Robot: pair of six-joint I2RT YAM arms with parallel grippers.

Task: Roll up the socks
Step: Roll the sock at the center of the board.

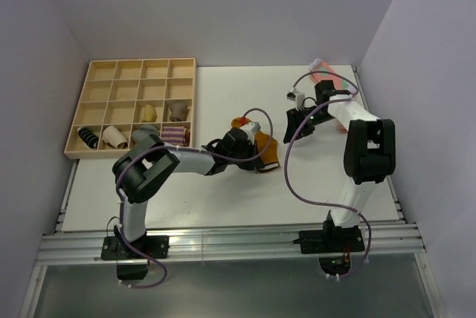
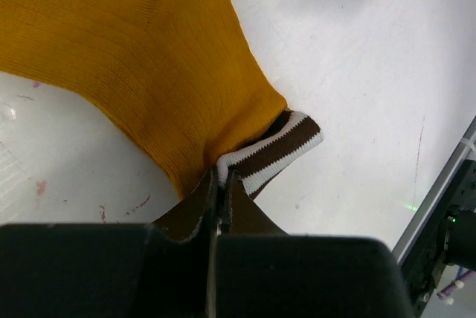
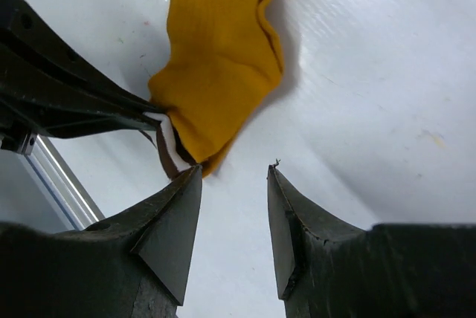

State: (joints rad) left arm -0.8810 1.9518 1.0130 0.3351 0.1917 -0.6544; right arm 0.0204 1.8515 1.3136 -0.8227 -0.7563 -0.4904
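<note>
Left gripper [image 2: 220,184] was pinched tight on the brown, white-striped cuff [image 2: 286,143] of the sock [image 2: 134,50], which lay soft, ribbed and mustard-orange on the smooth white desk [image 2: 357,73]. Right gripper [image 3: 234,177] hung partly open and empty just beside it. Rolling looked barely begun; next, the floppy cloth likely needed turning over itself without slipping.

A: We log the left arm [image 1: 149,173] folded at the elbow, forearm reaching right toward the middle. And the left tool [image 2: 221,178]?
B: Fingers pressed together, pinching the sock [image 2: 134,50] at its cuff.
A: And the right arm [image 1: 368,147]?
B: We see it upright, wrist bent back leftward. The right tool [image 3: 234,171] is aimed down, fingers spread, nothing between them. The two tools sit near each other, apart.
</note>
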